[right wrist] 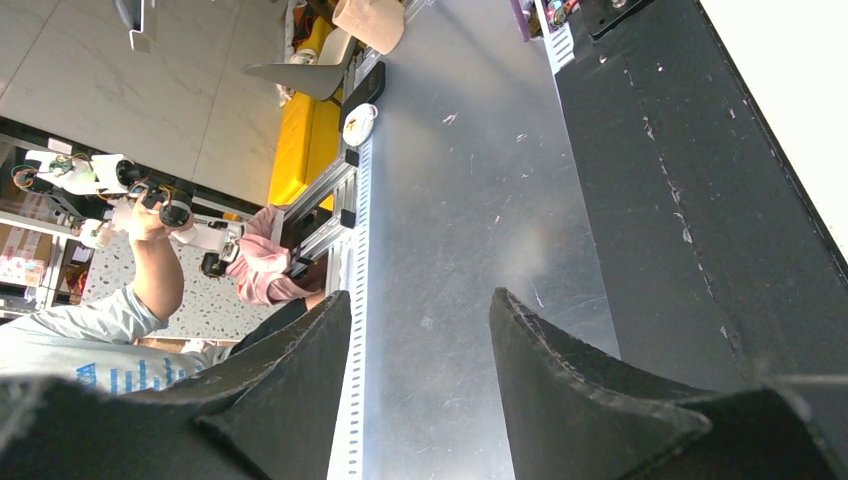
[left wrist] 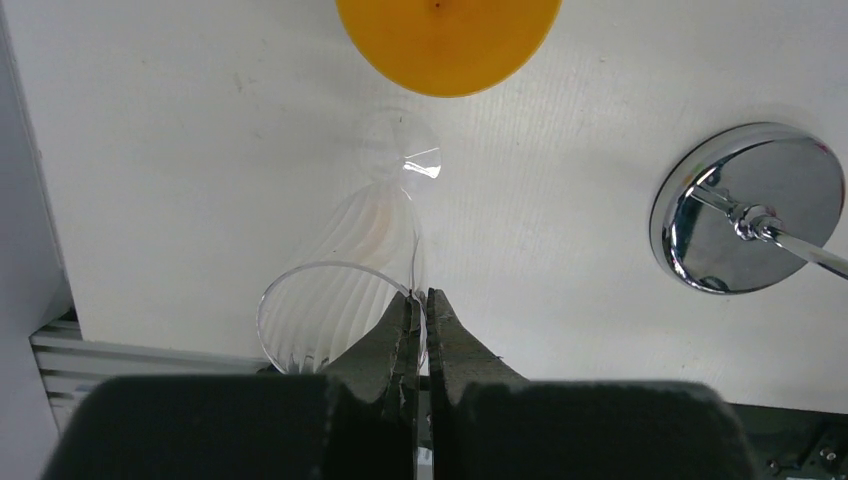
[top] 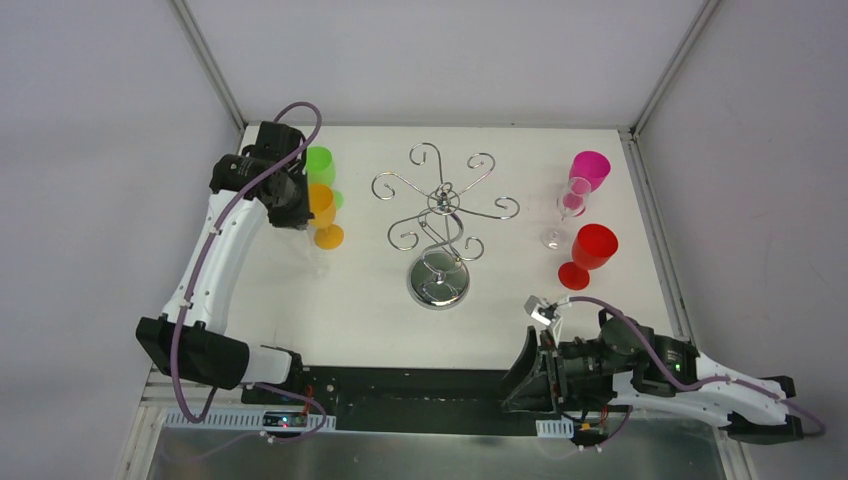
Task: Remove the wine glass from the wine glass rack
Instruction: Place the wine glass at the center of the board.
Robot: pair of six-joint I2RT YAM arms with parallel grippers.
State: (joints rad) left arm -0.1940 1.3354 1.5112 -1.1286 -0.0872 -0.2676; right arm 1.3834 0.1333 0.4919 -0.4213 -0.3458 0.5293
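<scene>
Left wrist view shows my left fingers [left wrist: 421,318] pressed together on the near rim of the clear wine glass [left wrist: 350,245], pinching its thin wall between them with almost no gap. The glass hangs bowl-up below me over the left side of the worktop [left wrist: 180,150], its foot just beside the foot of the orange glass [left wrist: 447,40], and I cannot tell whether that foot touches the surface. The wine glass rack [top: 440,215] stands in the middle of the worktop, well apart to the right, and I see nothing hanging on its curled arms. So I judge the lifting-off done and the setting-down in hand. The next move calls for easing straight down until the foot sits flat, then spreading my fingers and drawing up and away without nudging the rim. With the orange glass and the green glass [top: 320,165] so close, a sideways drift could knock one over. My right fingers [top: 522,372] are spread wide, hold nothing, and stay raised at the near edge.
</scene>
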